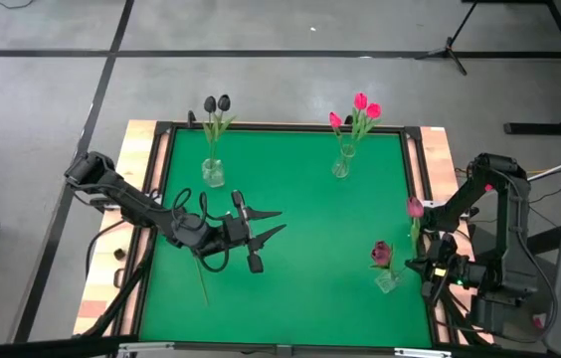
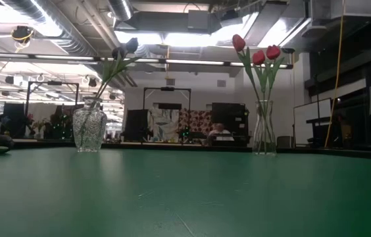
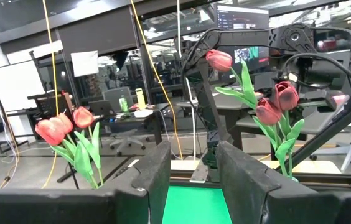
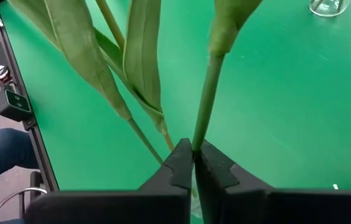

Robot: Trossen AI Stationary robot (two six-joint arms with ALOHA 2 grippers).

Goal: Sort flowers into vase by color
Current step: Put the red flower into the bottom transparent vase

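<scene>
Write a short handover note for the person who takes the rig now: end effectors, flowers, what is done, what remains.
Right end effector: shut on a flower stem; pink flower held over the table's right edge, above the vase with the maroon flower.
Left end effector: open, empty, over the green mat, centre-left.
Done: two black flowers in the back-left vase; three pink-red flowers in the back-right vase.
Left: place the held flower; one stem lies on the mat below the left arm.

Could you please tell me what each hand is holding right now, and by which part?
The right hand pinches a flower's green stem, below its leaves. The left hand is open and empty.
</scene>
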